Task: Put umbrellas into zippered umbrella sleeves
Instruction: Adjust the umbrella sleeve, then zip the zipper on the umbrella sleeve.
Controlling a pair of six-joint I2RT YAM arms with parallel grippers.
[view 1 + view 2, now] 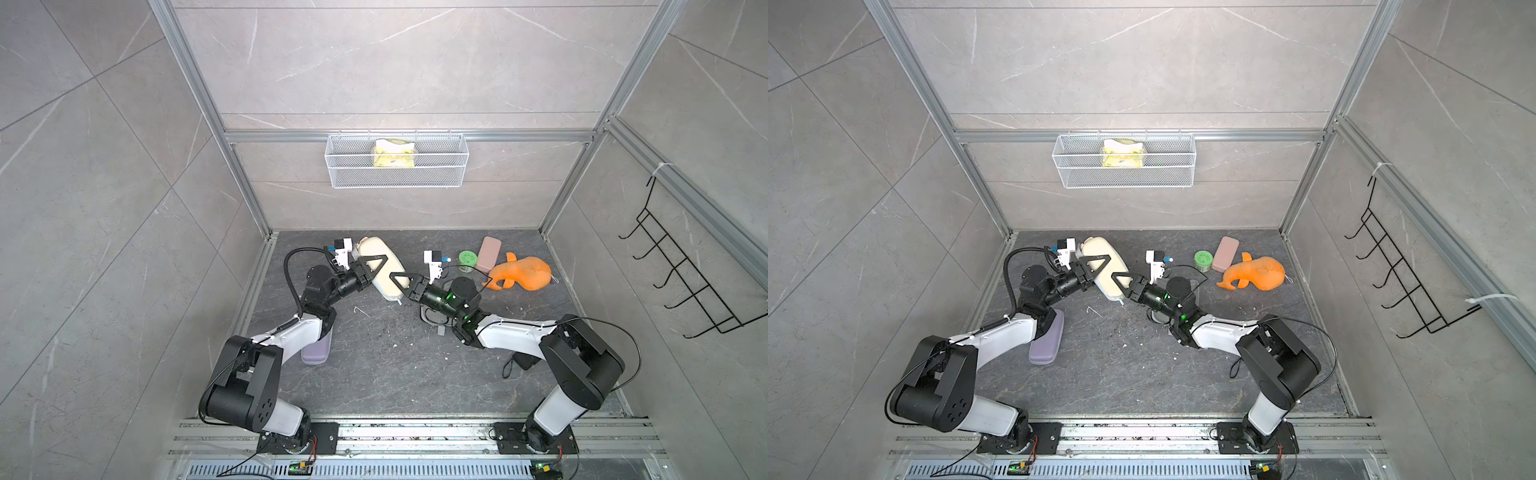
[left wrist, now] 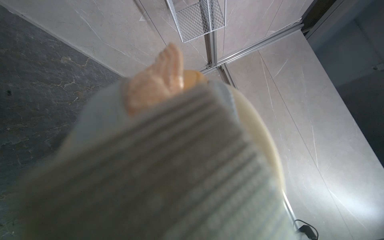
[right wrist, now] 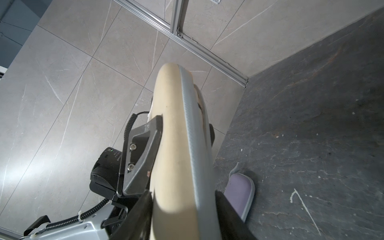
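Grey marble-look tiles wall in a dark slate floor [image 1: 374,374], with a wire basket [image 1: 397,166] hung on the back wall. Below the basket, off toward its left end, the cream sleeve [image 1: 380,251] seems to hang clear of the floor, carried by both arms. The left gripper [image 1: 380,266] clamps across its shell near the end closer to the basket. The right gripper [image 1: 395,280] pinches the end farther from the basket.

The left wrist view shows a tan handle [image 2: 158,83] poking from the grey-lined mouth, so the cream umbrella appears to be seated inside already. The right wrist view shows the grey zipper band [image 3: 193,135] with its halves slightly parted.

The step in hand looks like closing this sleeve. Next, one gripper would have to steady the shell while the other finds the zip pull, which no view shows. The lilac sleeve [image 1: 1046,340] lies much farther from the basket, under the left forearm.
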